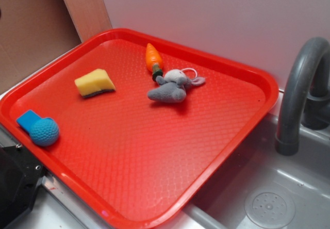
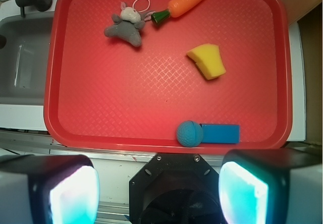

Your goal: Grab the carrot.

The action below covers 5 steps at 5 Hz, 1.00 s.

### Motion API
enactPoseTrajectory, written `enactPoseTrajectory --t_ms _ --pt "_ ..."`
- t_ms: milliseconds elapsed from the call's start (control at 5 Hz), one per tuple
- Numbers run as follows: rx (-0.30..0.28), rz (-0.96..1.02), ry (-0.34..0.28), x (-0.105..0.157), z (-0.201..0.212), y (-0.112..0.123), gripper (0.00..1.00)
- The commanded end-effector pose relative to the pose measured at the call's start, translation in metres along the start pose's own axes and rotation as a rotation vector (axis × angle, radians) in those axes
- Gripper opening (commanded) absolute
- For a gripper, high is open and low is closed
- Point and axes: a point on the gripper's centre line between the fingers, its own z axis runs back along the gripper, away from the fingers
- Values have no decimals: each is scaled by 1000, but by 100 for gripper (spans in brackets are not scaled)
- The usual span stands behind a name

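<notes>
Seen from the wrist view, the two fingers of the gripper stand spread wide apart at the bottom edge with nothing between them, hovering short of the tray's near rim. One red tray lies ahead, holding four things in all.

Nearest, at about 6 o'clock on the tray, sits one blue knitted ball, touching one flat blue block that lies just to its 3 o'clock side; whether they are joined as one piece cannot be told. Farther in, at about 2 o'clock from the tray's centre, lies one yellow wedge-shaped sponge, well apart from the ball.

Farthest off, along the tray's far rim, are one grey plush mouse at about 11 o'clock and one carrot at about 1 o'clock. The carrot lies flat, its orange tip pointing toward 2 o'clock and its dark green top just beside the mouse's white cord loop. Nothing grips it.

In the exterior view the carrot lies near the tray's back rim. One grey sink with one grey faucet adjoins the tray.
</notes>
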Motion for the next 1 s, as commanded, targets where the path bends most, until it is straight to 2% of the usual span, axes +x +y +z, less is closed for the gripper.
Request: enactPoseTrajectory --t_ms 0,400,600,800 --pt "0 0 0 0 0 0 100" --pt "-3 18 -7 2 -2 -4 100" --pt "-11 169 44 35 -8 4 100" --pt "-65 322 69 78 -31 31 100"
